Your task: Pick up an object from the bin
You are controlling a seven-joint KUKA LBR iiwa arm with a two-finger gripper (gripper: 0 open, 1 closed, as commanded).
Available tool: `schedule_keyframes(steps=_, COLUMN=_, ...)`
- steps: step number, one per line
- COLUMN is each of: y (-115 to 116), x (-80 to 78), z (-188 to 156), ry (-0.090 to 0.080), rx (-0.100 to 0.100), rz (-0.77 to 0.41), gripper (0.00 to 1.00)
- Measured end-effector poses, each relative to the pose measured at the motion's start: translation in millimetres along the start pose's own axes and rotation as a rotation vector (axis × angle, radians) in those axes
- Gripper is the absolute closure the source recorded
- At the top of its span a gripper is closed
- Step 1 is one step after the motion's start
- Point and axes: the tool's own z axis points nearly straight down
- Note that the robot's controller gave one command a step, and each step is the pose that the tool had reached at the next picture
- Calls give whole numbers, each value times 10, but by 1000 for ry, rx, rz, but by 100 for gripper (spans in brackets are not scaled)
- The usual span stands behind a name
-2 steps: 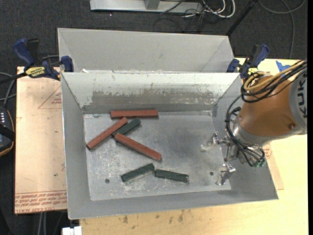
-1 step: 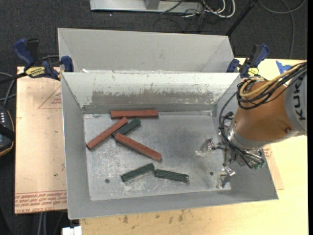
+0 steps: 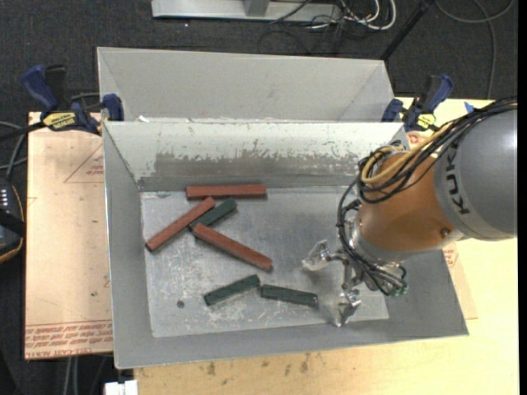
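Gripper [image 3: 331, 286]: low over the bin's [image 3: 123, 220] floor, near the front right corner, with the arm's orange-covered wrist above it.
Fingers [image 3: 316, 259]: spread apart, with bare metal floor and no object between them.
Nearest thing: a dark green bar [image 3: 288, 295] lying flat near the front edge, its right end just beside the gripper but outside the gap.
Second green bar [image 3: 231, 290]: further left along the front edge, almost end to end with the first.
Other bars: a red-brown bar [image 3: 232, 247] slants across the middle, and more red-brown and green ones cluster towards the back left corner.
Progress: nothing is grasped yet, judging by the empty gap.
Risk, empty grasp: closing here would probably catch only the floor, because the green bar sits to one side.
Risk, knock: a finger coming down on the bar's end could push or spin it away.
Risk, slip: the bars are thin and lie flat, so the tips may ride over one rather than pinch it.
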Motion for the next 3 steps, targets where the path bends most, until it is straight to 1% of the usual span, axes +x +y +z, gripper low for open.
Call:
schedule_keyframes(steps=1, y=386, x=-359, z=-179, ry=2, rx=0, rz=43, gripper=0)
schedule_keyframes(steps=2, y=506, x=-347, z=19, ry=-7, rx=0, rz=-10, gripper=100)
schedule_keyframes(steps=3, y=506, x=-348, z=20, ry=-7, rx=0, rz=-11, gripper=100)
